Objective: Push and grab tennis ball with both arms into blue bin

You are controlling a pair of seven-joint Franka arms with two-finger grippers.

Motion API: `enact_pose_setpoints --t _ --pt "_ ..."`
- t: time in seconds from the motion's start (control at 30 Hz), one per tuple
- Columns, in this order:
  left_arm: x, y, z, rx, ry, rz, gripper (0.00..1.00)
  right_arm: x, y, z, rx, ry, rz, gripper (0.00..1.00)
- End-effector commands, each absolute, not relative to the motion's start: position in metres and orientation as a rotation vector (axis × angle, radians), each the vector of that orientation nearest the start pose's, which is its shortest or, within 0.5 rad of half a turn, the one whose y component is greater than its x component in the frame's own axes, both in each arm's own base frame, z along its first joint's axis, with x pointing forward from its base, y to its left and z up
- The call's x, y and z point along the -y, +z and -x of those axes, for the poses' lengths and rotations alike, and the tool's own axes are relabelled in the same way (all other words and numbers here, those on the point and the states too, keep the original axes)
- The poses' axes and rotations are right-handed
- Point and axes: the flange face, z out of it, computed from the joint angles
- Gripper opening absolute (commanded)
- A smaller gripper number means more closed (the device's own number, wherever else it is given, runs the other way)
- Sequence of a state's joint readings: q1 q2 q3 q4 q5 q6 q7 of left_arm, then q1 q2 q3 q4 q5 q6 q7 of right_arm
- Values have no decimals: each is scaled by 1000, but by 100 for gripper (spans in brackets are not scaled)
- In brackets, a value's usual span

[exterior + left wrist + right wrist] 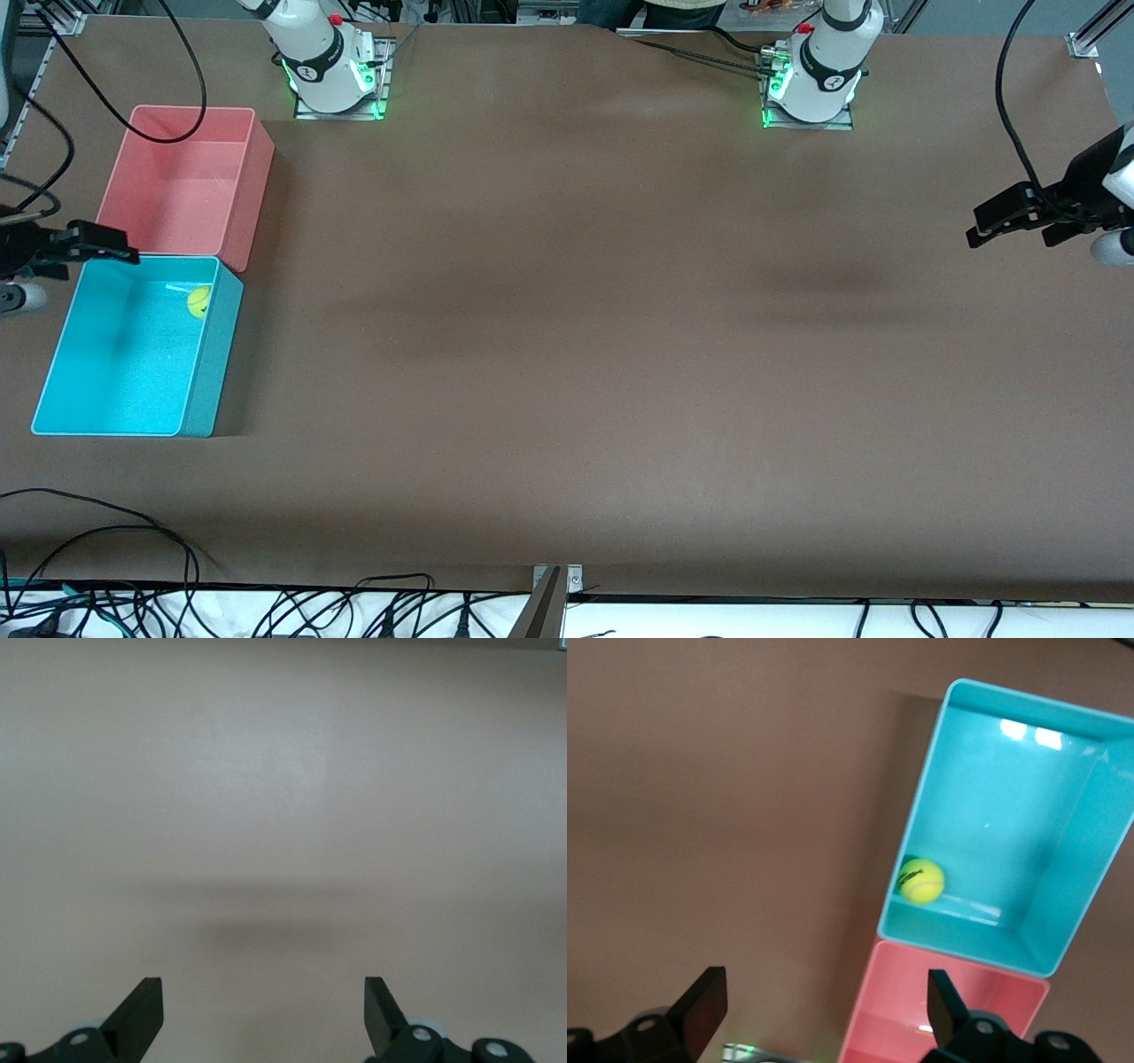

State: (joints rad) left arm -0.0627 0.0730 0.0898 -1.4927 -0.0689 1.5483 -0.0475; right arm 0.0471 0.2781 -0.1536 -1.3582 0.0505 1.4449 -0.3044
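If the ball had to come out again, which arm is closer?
Right. The right gripper, open, hangs by the blue bin holding the tennis ball. The left gripper, open, waits at the table's left-arm end.

Brown matte table top [567, 354] fills nearly the whole front view, with soft dark shadow bands across its middle. Pink tub [182, 182] sits at the right arm's end, empty. Silver aluminium frame rails [1088, 35] at the top corners. White strip along the table's near edge, covered in tangled black cables [266, 611], with a metal bracket [554, 585] at mid-edge. Green indicator lights [766, 111] glow on the table by the two mounting plates. Lighting even, overhead.
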Motion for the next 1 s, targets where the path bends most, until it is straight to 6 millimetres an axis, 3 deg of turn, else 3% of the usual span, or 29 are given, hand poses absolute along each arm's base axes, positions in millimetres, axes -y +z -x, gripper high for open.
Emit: enact_pose_setpoints --t 0.0,0.17,0.33,0.63,0.83,0.97 --pt "-8 625 -572 82 26 3207 100 3 564 -604 237 302 3113 100" --pt "-8 625 -573 83 24 3208 100 -25 567 -592 228 241 3156 100" --pt "-8 625 -573 83 19 3208 100 -28 567 -584 244 160 3154 100" --pt "-6 624 -574 78 22 3208 100 -18 577 -581 237 120 3142 100" --pt "-8 624 -574 83 21 3207 100 -23 597 -559 246 104 3136 100" --pt "-6 623 -574 78 24 3207 100 1 587 -528 185 106 3129 100"
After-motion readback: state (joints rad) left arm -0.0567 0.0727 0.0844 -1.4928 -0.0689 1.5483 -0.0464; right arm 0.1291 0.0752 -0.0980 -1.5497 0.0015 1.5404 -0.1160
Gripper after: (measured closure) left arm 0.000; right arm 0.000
